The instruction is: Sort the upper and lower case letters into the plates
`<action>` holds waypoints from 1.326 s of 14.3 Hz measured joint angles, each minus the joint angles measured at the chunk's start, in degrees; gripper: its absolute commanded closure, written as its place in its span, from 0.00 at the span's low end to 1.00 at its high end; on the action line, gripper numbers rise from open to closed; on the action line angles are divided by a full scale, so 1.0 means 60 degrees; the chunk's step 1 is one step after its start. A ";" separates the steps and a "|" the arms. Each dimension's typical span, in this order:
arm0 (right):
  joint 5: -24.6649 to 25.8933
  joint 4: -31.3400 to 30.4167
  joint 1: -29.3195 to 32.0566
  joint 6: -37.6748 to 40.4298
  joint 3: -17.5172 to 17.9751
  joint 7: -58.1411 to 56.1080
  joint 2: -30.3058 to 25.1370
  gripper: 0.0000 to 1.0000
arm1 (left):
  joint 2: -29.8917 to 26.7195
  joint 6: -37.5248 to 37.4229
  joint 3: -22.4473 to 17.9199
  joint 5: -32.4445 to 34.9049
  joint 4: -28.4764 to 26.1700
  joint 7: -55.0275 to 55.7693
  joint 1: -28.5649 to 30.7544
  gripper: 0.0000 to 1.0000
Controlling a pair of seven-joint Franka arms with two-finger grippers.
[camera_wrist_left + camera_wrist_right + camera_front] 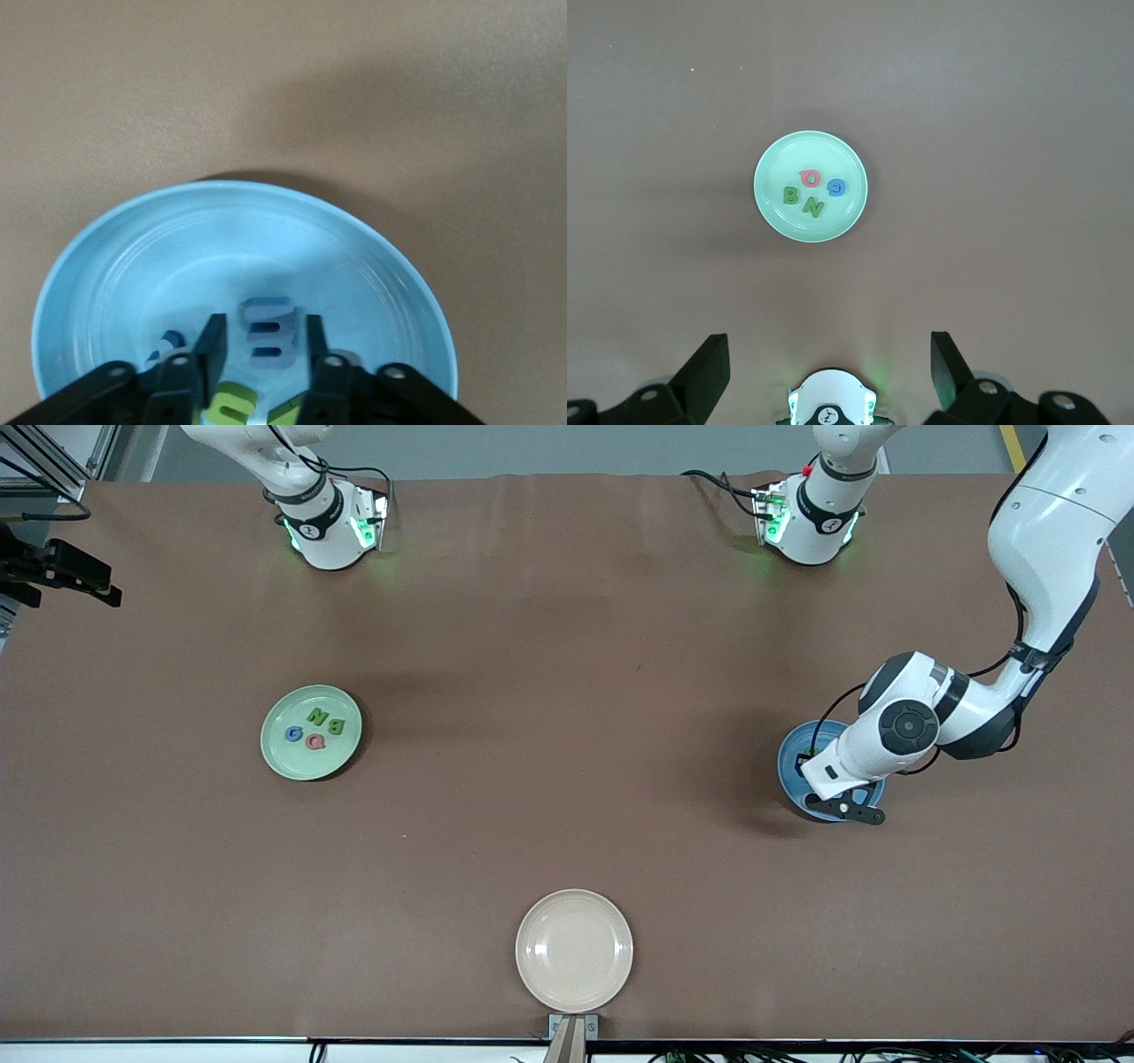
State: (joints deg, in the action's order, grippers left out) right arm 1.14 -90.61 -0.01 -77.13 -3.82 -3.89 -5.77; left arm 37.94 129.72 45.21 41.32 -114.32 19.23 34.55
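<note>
Green plate [276,755] holds B, N, G, Q.

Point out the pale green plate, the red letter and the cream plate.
pale green plate [282,757]: front view, bare rim.
red letter [314,741]: front view, its middle.
cream plate [574,950]: front view, bare centre.

The left arm reaches down from its base at the table's edge, elbow bent high and forearm angled low, wrist turned so that the left gripper [849,808] hangs close over the table toward the left arm's end. Its two dark fingers [211,347] point downward, parted with a gap between them. The right arm waits raised near its own base, its right gripper [828,359] held high above the table with fingers spread wide apart.
</note>
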 measured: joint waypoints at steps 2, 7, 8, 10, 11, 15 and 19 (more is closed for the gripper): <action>-0.0004 0.0004 -0.0002 0.0029 -0.0053 -0.0014 -0.0067 0.00 | -0.0041 -0.0004 0.0008 0.0000 0.0119 0.0000 0.0149 0.00; -0.0016 0.0262 -0.0044 0.0028 -0.0062 -0.0027 -0.0200 0.00 | -0.0470 -0.0894 0.0296 -0.0118 0.0344 -0.0010 0.0448 0.00; -0.0036 0.0305 -0.0049 0.0024 -0.0062 -0.0029 -0.0210 0.00 | -0.0587 -0.1090 0.0401 -0.0231 0.0416 -0.0010 0.0505 0.00; -0.0252 0.0345 -0.0049 -0.0022 -0.0093 -0.0032 -0.0212 0.00 | -0.0744 -0.1248 0.0471 -0.0363 0.0490 -0.0010 0.0573 0.00; -0.0405 0.0353 -0.0049 -0.0085 -0.0121 -0.0034 -0.0212 0.00 | -0.0767 -0.1263 0.0471 -0.0377 0.0491 -0.0010 0.0611 0.00; -0.0519 0.0391 -0.0055 -0.0135 -0.0121 -0.0058 -0.0212 0.00 | -0.0764 -0.1281 0.0466 -0.0382 0.0485 -0.0010 0.0807 0.00; -0.0519 0.0763 -0.0110 0.0358 -0.0104 -0.0061 -0.0221 0.00 | -0.0766 -0.1284 0.0468 -0.0383 0.0486 -0.0034 0.0967 0.00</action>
State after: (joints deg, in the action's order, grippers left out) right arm -1.98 -86.03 -0.66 -74.98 -4.44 -4.25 -7.10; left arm 33.35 122.01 48.02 39.02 -111.41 19.03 40.35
